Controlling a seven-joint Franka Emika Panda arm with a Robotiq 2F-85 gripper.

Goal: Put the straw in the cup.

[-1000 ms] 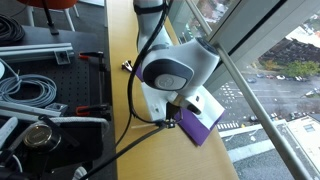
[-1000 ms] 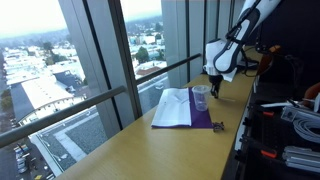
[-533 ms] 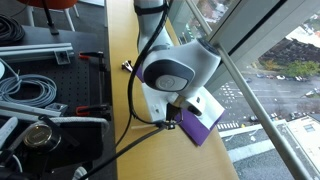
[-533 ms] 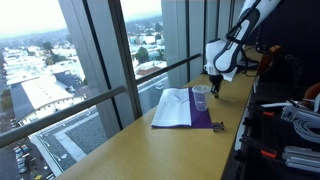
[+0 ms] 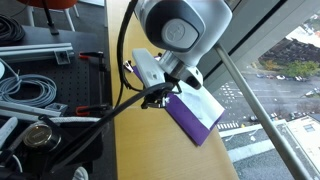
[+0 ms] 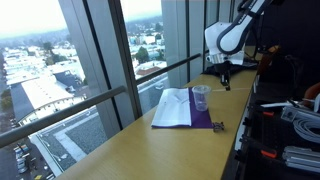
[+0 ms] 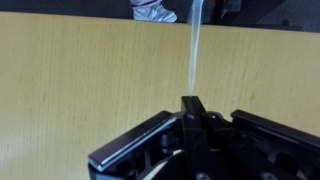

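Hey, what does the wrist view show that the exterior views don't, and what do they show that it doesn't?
Only the wrist view: a close look at the straw, thin and pale, clamped in the shut gripper and pointing out over the table. Only an exterior view: the cup upright at the purple cloth's edge, with windows behind. A pale shape at the wrist view's top edge lies beyond the table. Both: the gripper and the wooden table.

A purple cloth [image 6: 188, 124] lies on the wooden table [image 6: 140, 152] under a white sheet [image 6: 175, 104], with a small black-and-white clip-like object [image 6: 218, 126] just beside it. Coiled grey cables [image 5: 30, 90] lie off the table's edge.
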